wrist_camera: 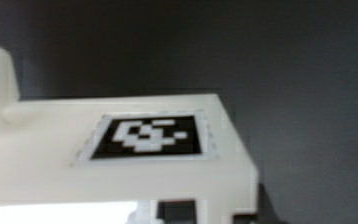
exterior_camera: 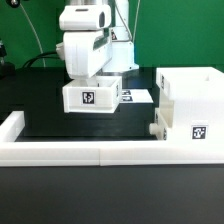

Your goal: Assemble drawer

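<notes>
A small white open-top tray [exterior_camera: 91, 97] with a black-and-white tag on its front is held lifted above the black mat, directly under the arm. My gripper [exterior_camera: 91, 81] comes down into it from above and appears shut on its wall; the fingertips are hidden. In the wrist view the tray's tagged face [wrist_camera: 155, 136] covers the frame's lower left, very close, and the gripper [wrist_camera: 201, 211] shows only as dark shapes at the tray's edge. The tall white box shell [exterior_camera: 190, 105] with its tag stands at the exterior view's right, with a small white part [exterior_camera: 155, 130] against its left side.
A long low white rail [exterior_camera: 70, 150] runs along the mat's front edge and turns up the exterior view's left side. The marker board [exterior_camera: 138, 96] lies flat behind the tray. Cables and dark equipment stand at the back.
</notes>
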